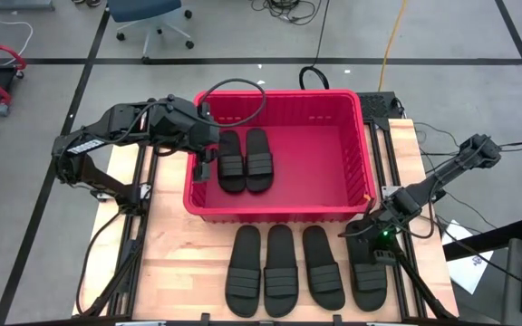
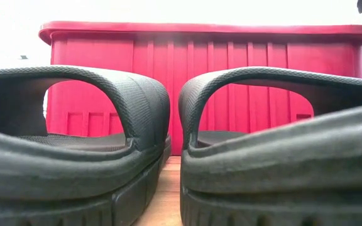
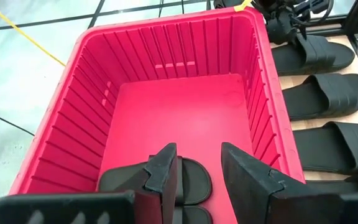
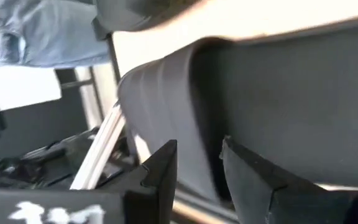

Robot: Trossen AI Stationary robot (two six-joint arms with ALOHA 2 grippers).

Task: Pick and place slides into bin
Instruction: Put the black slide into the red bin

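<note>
The red bin (image 1: 352, 163) stands mid-table with two black slides (image 1: 245, 160) lying flat on its floor at the left; they also show in the left wrist view (image 3: 120, 177). Several more slides (image 1: 280, 270) lie in a row on the table in front of the bin. My left gripper (image 1: 208, 165) hangs open and empty over the bin's left end (image 3: 197, 186). My right gripper (image 1: 370, 235) is low over the far end of the rightmost slide (image 1: 371, 281). It is open, and dark slide material (image 4: 201, 143) runs between its fingers (image 4: 197, 177).
A black cable loop (image 1: 234, 95) hangs over the bin's far left corner. The low view is filled by two slides (image 2: 105, 125) close in front of the bin's ribbed wall (image 2: 206, 56). Metal frame rails (image 1: 397, 136) run along the table's right side.
</note>
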